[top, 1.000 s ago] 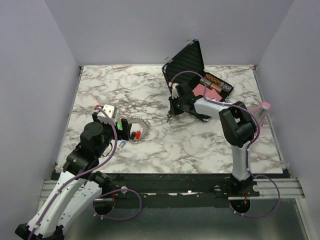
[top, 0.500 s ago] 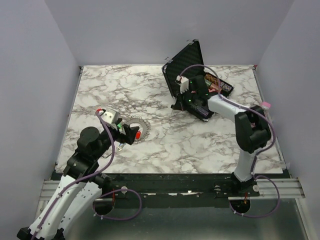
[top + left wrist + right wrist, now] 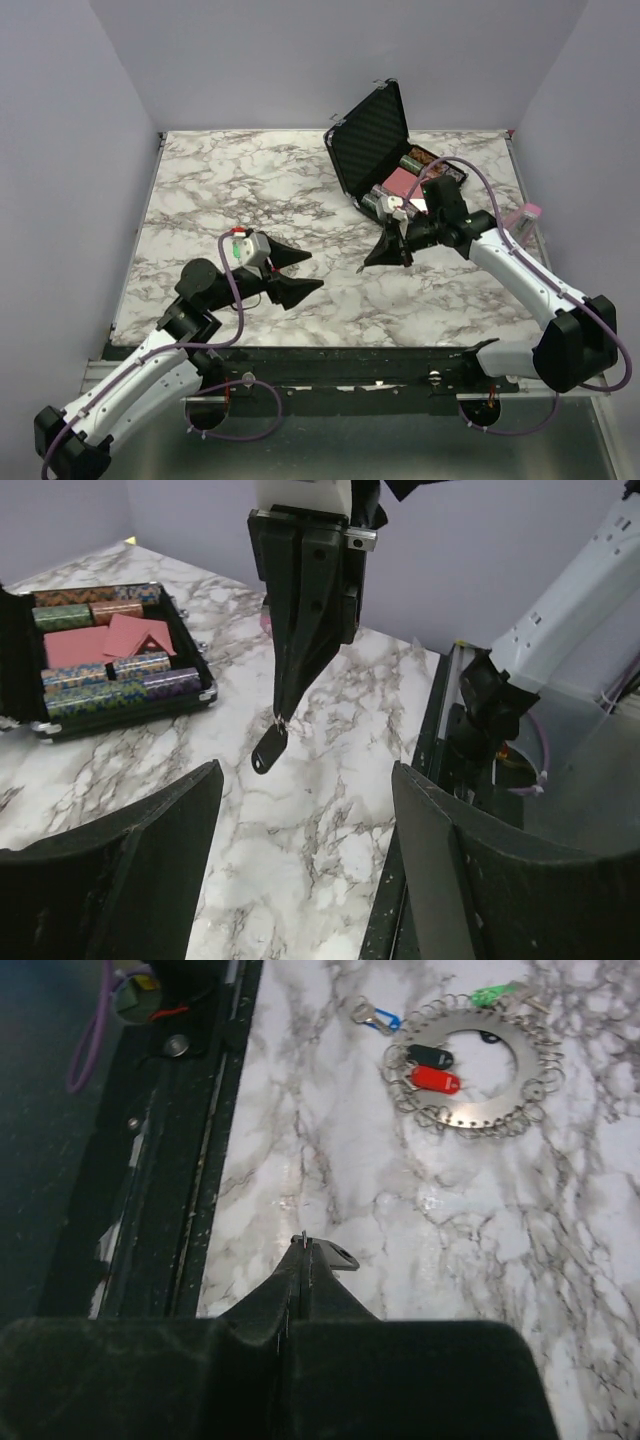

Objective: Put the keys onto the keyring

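The marble table (image 3: pixel 250 180) bears an open black case (image 3: pixel 370 125), the keyring (image 3: pixel 535 1070), a red key (image 3: pixel 435 1080), a black key (image 3: pixel 430 1057).

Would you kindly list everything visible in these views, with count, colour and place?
table: one, white-grey marble, under everything
case: one, black, open, back of the table, right of centre
blocks: several, pink and patterned, inside the case
keyring: one, silver, flat on the table
red-headed key: one, at the keyring's inner edge
black-headed key: one, beside the red-headed key
hanging key: one, black, dangling from the right gripper
green tag: one, at the keyring's rim
blue-and-silver piece: one, beside the keyring
left gripper: black, open, empty
right gripper: black, shut on the hanging key
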